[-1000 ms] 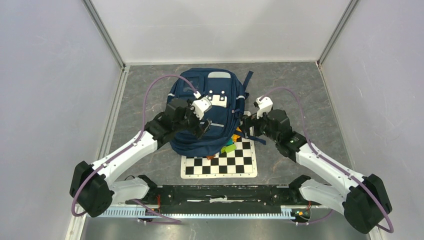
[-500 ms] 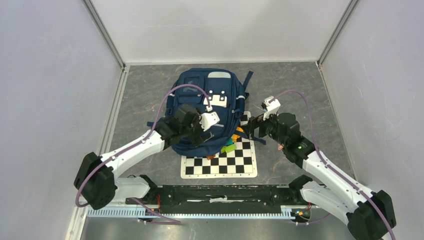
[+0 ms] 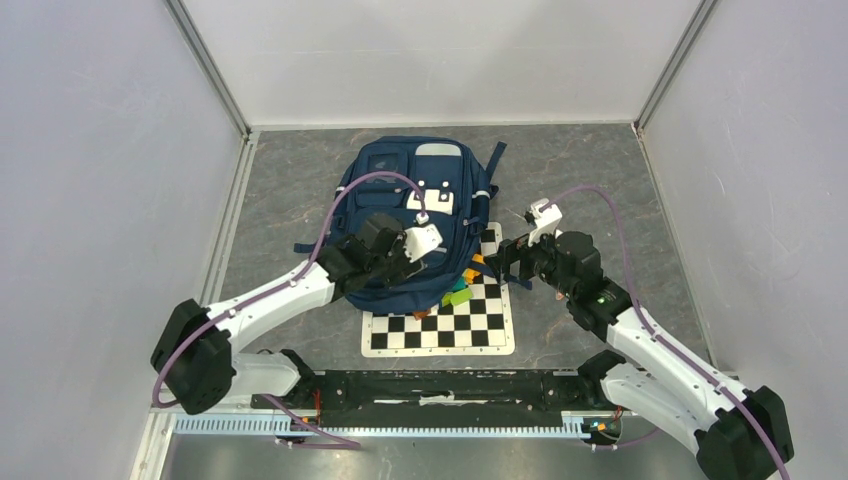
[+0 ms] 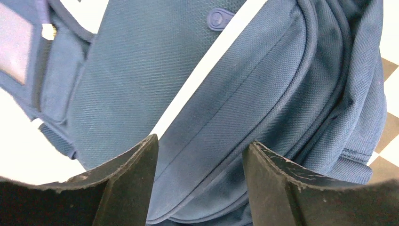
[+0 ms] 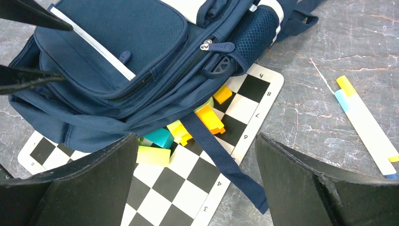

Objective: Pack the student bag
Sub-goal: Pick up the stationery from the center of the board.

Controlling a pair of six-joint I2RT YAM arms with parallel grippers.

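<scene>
The navy student bag (image 3: 385, 170) lies flat on the grey table, its near end resting on a checkerboard mat (image 3: 440, 335). My left gripper (image 3: 402, 268) is open and hovers over the bag's lower front pocket; in the left wrist view the jaws (image 4: 200, 155) stand apart with only blue fabric (image 4: 263, 94) below them. My right gripper (image 3: 498, 262) is open and empty at the bag's right side. In the right wrist view it (image 5: 195, 155) hangs above a loose strap (image 5: 221, 160) and the mat, with the bag (image 5: 117, 47) at upper left.
Small blocks poke out from under the bag's near right edge: yellow-green (image 5: 153, 155), teal (image 5: 160, 136), orange (image 5: 210, 117) and yellow (image 5: 222, 94); they also show from above (image 3: 460, 293). Two white pens, one with yellow ends and one with blue ends (image 5: 369, 127), lie on the table to the right. Walls enclose the table.
My left gripper has moved from the middle of the bag toward its near lower front. My right gripper has shifted slightly right and nearer. Both stay open.
</scene>
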